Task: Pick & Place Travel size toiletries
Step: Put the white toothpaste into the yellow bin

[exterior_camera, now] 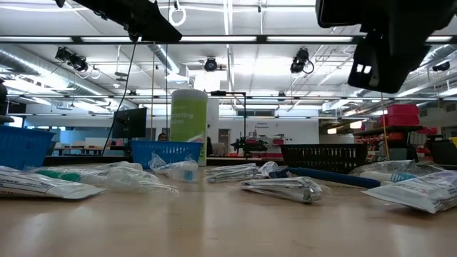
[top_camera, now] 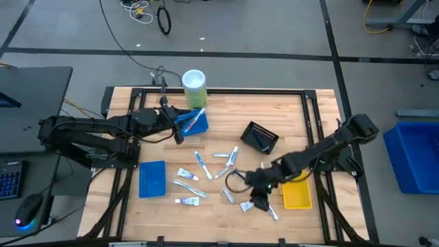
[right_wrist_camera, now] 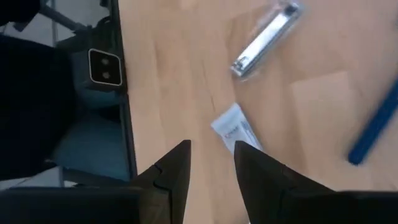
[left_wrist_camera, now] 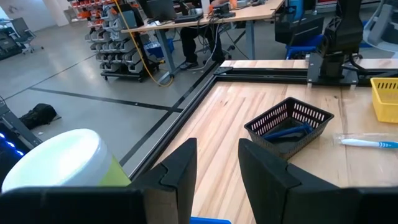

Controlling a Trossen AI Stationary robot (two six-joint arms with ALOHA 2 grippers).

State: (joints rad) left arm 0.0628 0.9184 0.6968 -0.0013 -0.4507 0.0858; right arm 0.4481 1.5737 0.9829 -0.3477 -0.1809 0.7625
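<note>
High view, right claw: low over the front of the bench, among the scattered toiletries, just beside the yellow tray; fingers cannot be made out here.
High view, left claw: at the small blue basket, just beside the green-and-white cylinder.
High view, other trays: black basket well behind the right claw; flat blue tray in front of the left claw.
Low view: wrapped tubes and a packet lie flat on the bench.
Left wrist view: fingers parted, nothing between them; black basket ahead.
Right wrist view: fingers parted, empty; a small white tube just ahead of the tips, nail clipper farther out.
</note>
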